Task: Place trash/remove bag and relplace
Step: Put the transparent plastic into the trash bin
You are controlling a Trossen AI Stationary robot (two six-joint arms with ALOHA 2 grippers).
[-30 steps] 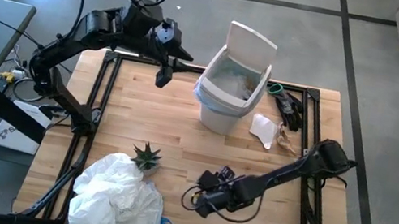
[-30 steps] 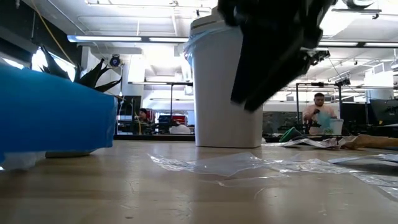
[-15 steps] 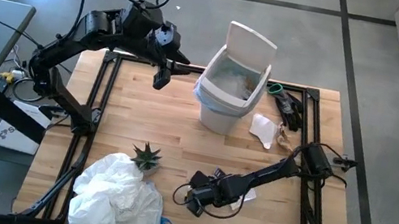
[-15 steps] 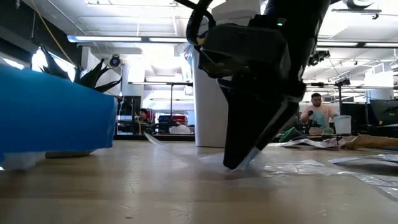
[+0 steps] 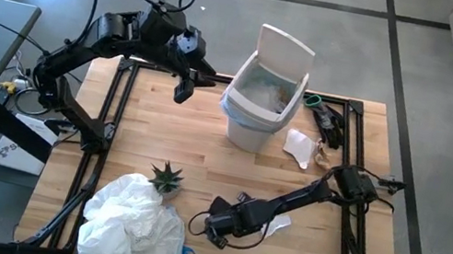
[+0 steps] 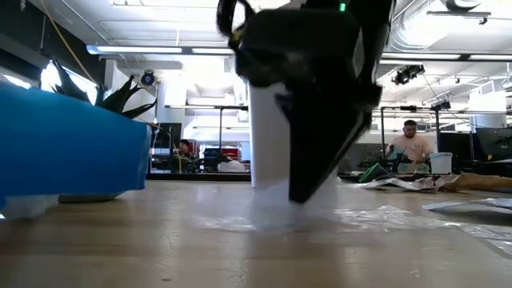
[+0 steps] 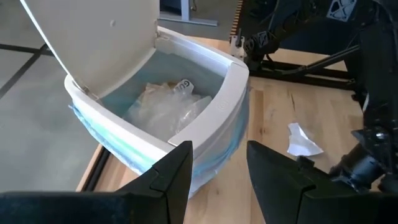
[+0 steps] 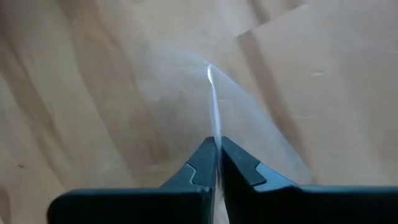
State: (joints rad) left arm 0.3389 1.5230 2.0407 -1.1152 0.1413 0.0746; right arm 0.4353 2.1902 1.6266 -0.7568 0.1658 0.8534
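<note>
A clear crinkled plastic wrapper (image 8: 249, 118), one piece of the trash, lies on the wooden table's near middle. My right gripper (image 5: 210, 229) stands on it, pointing steeply down, shut on it. The white bin (image 5: 258, 105) stands at the far middle, lid (image 5: 285, 49) up, lined with the light-blue bag (image 7: 211, 158); wrappers (image 7: 165, 106) lie inside. My left gripper (image 5: 181, 91) hovers open and empty, high to the bin's left. A white paper scrap (image 5: 299, 147) and brown paper (image 5: 329, 161) lie right of the bin. My right gripper pinches a raised fold of the clear wrapper (image 8: 213, 124) between its two fingertips. The fingers (image 6: 308, 188) come from above, slanting down onto the table. The fold stands up as a thin ridge ahead of the fingers, while the wrapper's outer parts (image 6: 376, 214) lie flat on the wood.
A big white crumpled bag heap (image 5: 133, 223) with a blue edge fills the near left corner. A small green spiky plant (image 5: 166, 175) stands beside it. Dark cables and a green ring (image 5: 322, 114) lie far right. Bare wood (image 5: 161, 129) lies between bin and plant.
My right gripper has sunk to the table and shifted a little toward the table's left edge, tipping steeper. It has taken hold of the clear wrapper, whose middle has gathered from lying flat into a raised fold; its outer parts stay on the wood.
</note>
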